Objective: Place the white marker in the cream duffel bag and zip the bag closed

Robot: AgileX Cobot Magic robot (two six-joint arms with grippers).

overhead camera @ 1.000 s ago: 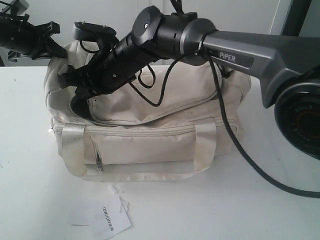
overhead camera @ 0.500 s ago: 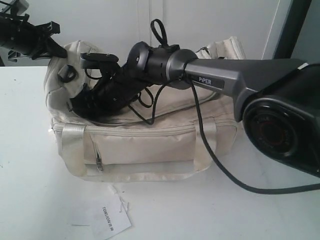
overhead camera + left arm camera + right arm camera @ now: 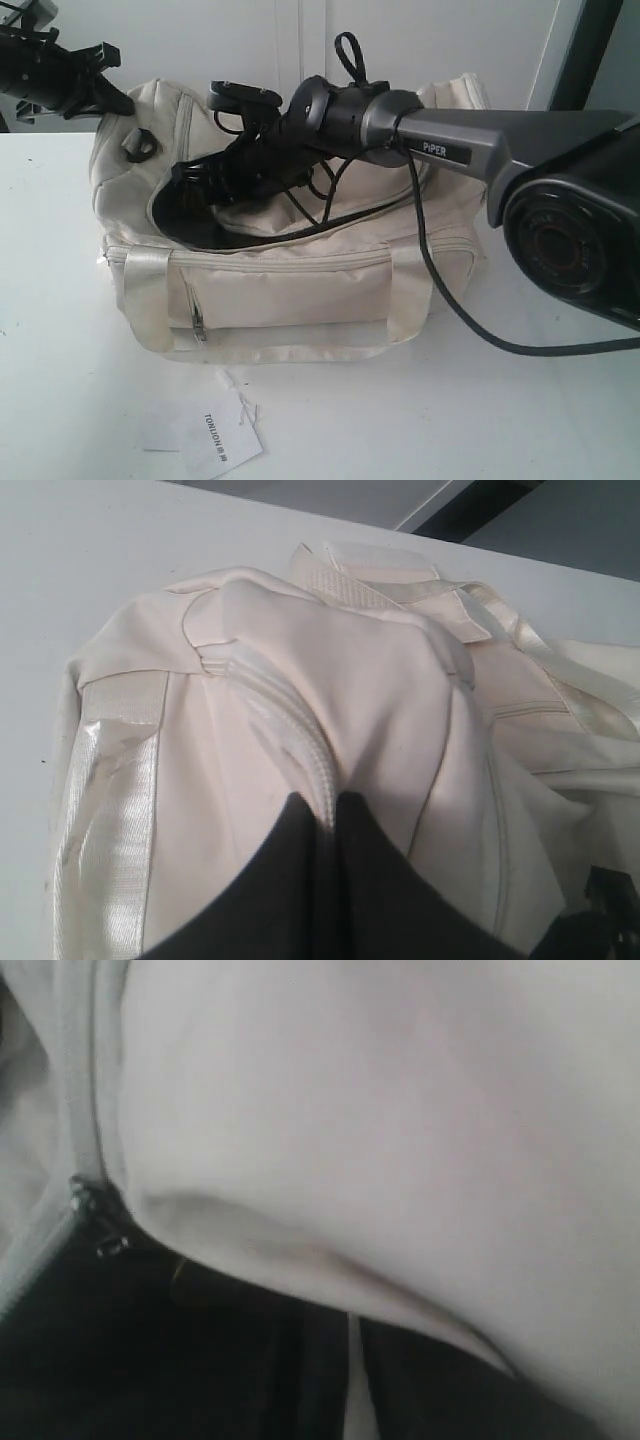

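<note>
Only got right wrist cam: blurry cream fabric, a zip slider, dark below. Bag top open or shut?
Observer: Open. The cream duffel bag gapes toward its left-hand end, dark lining showing, right hand at that gap.
Operator: Left hand?
Observer: Left hand is at the bag's end, seemingly pinching the zipper seam.
Operator: Marker?
Observer: No white marker visible in any view; a paper tag lies on the table before the bag.

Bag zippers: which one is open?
The curved top zipper, gaping over dark lining. The long front zipper and small pocket zipper are shut.
</note>
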